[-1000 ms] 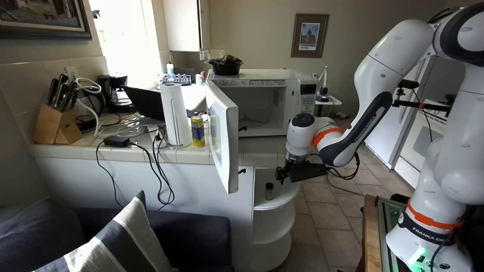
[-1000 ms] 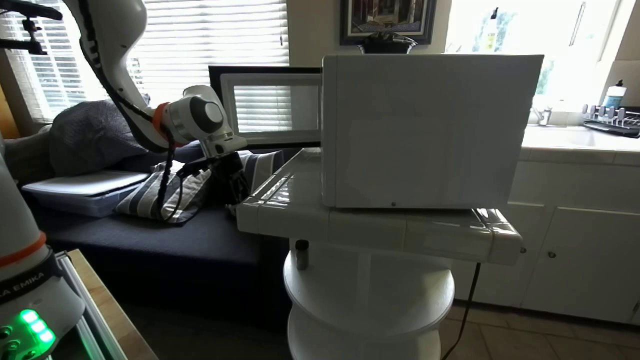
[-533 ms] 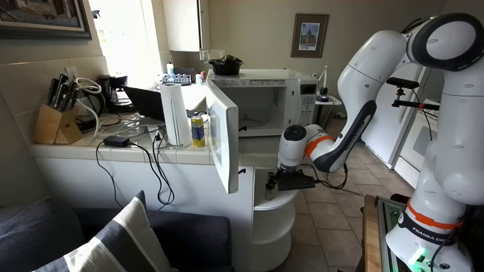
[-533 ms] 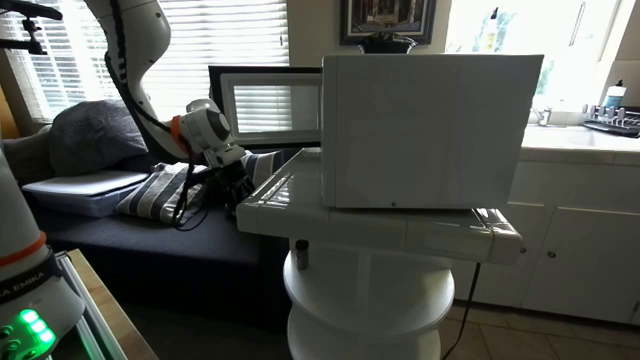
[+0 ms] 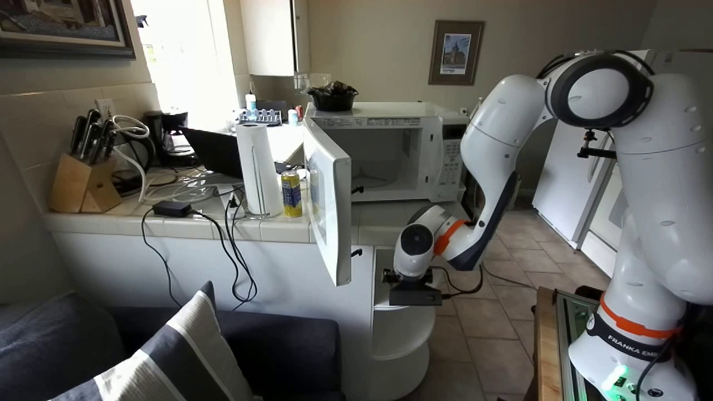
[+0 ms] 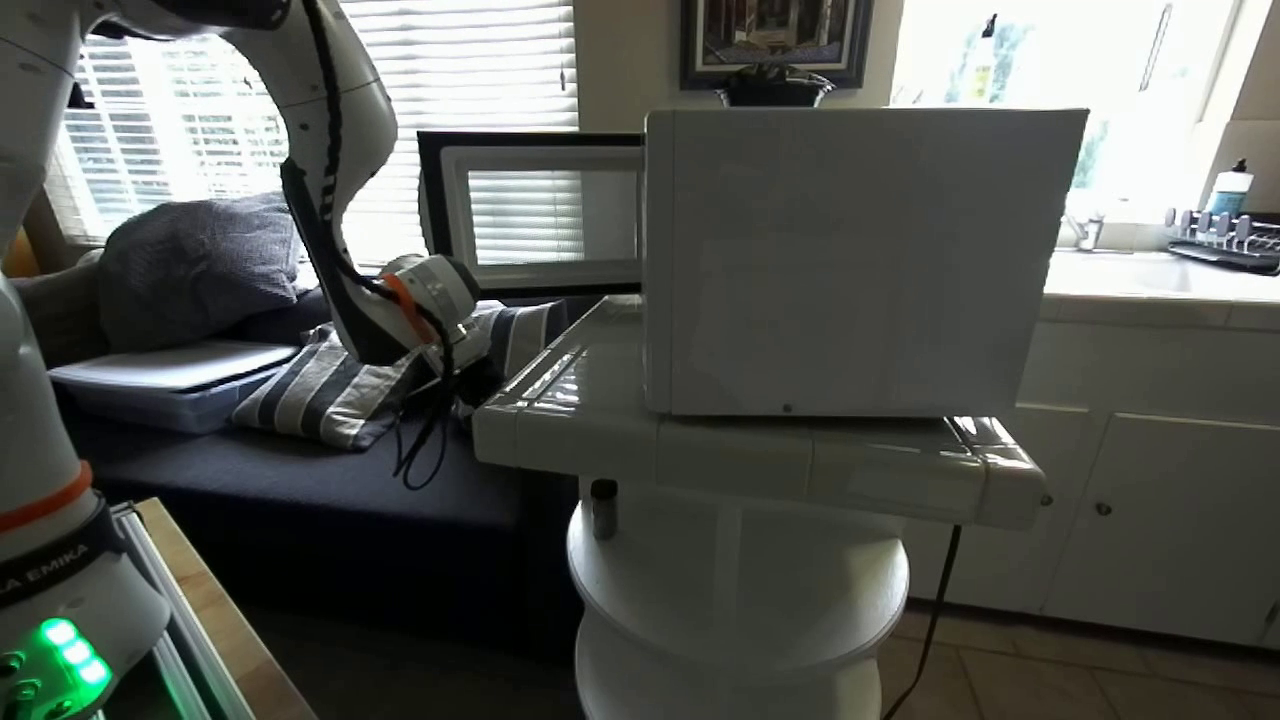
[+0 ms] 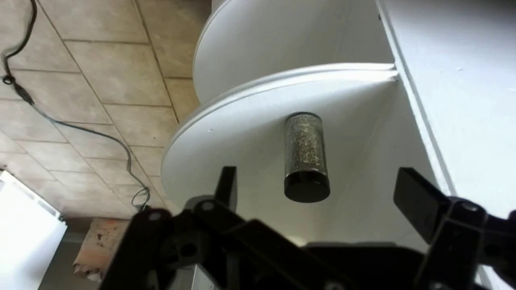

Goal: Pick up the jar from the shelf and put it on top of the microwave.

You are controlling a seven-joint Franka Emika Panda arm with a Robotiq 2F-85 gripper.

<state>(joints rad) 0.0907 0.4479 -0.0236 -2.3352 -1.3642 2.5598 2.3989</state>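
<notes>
The jar is a small clear cylinder with a black lid and speckled contents. It stands upright on the top tier of the white shelf point(image 6: 740, 600) in an exterior view point(image 6: 604, 512) and in the wrist view point(image 7: 305, 149). In an exterior view the arm's wrist hides it above the shelf point(image 5: 402, 334). My gripper point(image 7: 316, 181) is open and empty in the wrist view, with one finger to each side of the jar's lid, not touching it. The white microwave point(image 5: 384, 111) stands on the tiled counter with its door swung open; its side shows in an exterior view point(image 6: 860, 260).
The open microwave door point(image 5: 331, 200) juts out past the counter edge near the arm. A black bowl point(image 5: 333, 97) sits on top of the microwave. The tiled counter point(image 6: 560, 430) overhangs the shelf. A can point(image 5: 291, 195) and paper towel roll point(image 5: 259, 172) stand beside the door.
The arm has moved left and down in an exterior view, bringing the gripper over the jar, which is now hidden there. The jar has not moved.
</notes>
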